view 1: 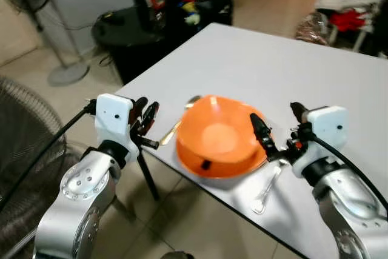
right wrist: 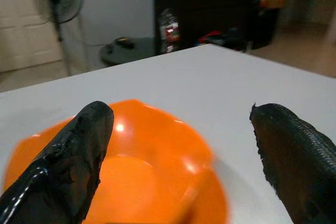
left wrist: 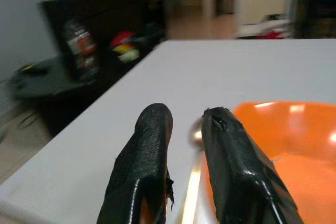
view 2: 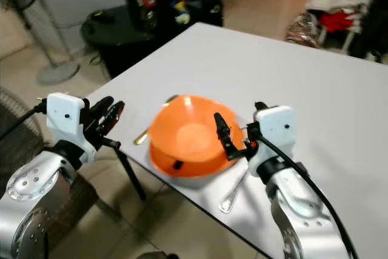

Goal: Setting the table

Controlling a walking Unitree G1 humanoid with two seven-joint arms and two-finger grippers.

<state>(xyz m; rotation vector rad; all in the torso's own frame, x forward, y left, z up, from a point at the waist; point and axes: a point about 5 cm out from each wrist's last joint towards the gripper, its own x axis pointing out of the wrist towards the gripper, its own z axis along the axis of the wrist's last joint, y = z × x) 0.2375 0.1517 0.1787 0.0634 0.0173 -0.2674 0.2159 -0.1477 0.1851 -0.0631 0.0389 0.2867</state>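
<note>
A: Where's the orange bowl (view 1: 219, 142) sitting?
B: On the white table (view 1: 291, 71), right at its near edge, close to the near left corner. It stands upright on an orange plate (view 1: 209, 168) of the same colour, and the plate's rim reaches the table's edge.

A: And the cutlery?
B: A gold-coloured spoon (view 1: 179, 122) lies just beside the bowl on its left, handle pointing toward the near edge. A silver spoon (view 1: 267, 189) lies on the bowl's right, near the edge as well.

A: What is the right gripper (right wrist: 181, 148) doing?
B: It hovers at the bowl's right rim, fingers spread wide with nothing between them. One finger (view 1: 262, 131) hangs over the bowl's rim.

A: The left gripper (left wrist: 184, 145)?
B: It sits just off the table's left edge, pointed at the gold spoon and the bowl. Its fingers stand close together, only a narrow gap, holding nothing.

A: Anything beyond the table?
B: A standing fan (view 1: 36, 4) on the tiled floor at the far left, and a dark cabinet (view 1: 163, 10) with clutter past the far left corner
</note>
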